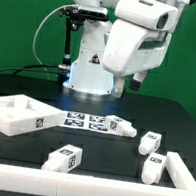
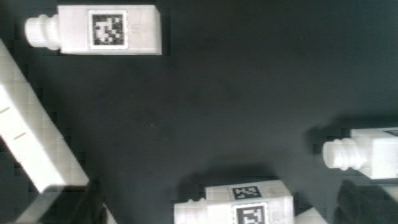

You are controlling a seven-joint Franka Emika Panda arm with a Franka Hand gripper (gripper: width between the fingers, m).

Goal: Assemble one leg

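Before a green wall (image 1: 21, 20), legs (image 1: 64, 159) litter black tabletop (image 1: 178, 122)

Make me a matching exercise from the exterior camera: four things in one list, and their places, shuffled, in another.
Things:
1 white panel
2 marker board
3 gripper
4 two adjacent legs

Places:
a raised in the air
b the exterior view's left
c the exterior view's right
d lying flat at centre

Pairs: 1-b, 2-d, 3-a, 4-c

Smooth white plastic leg (image 2: 107, 30), matt black tabletop (image 2: 196, 120), glossy white plastic arm shell (image 1: 134, 41)
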